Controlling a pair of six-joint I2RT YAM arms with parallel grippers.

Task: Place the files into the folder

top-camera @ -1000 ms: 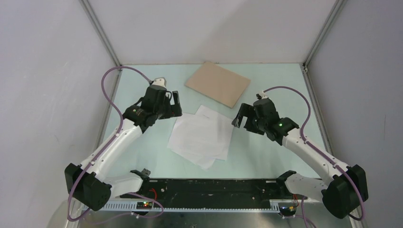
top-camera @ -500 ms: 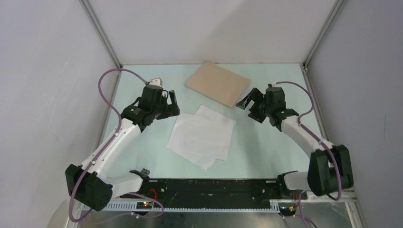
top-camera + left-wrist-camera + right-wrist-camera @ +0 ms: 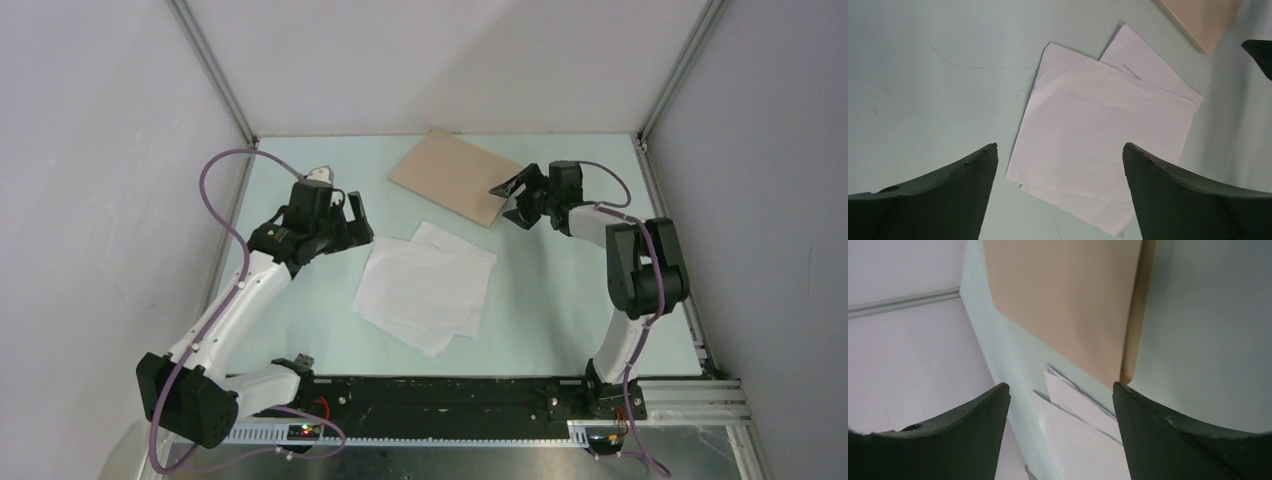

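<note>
Stretching to the far worktop (image 3: 560,300) edge, right tool (image 3: 504,203) gapes at the folder (image 3: 455,175) corner — left tool (image 3: 362,218) apart beside files (image 3: 425,285).

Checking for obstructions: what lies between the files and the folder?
Only bare table separates the files from the folder, clearest in the top view.

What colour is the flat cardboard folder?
The flat cardboard folder is tan-brown; the top view shows it best.

Top view: high over the near edge, looking down across the whole table (image 3: 560,310). Wrist views: close, looking out between their fingers (image 3: 938,200); all share the files (image 3: 425,285) and the folder (image 3: 458,176).
</note>
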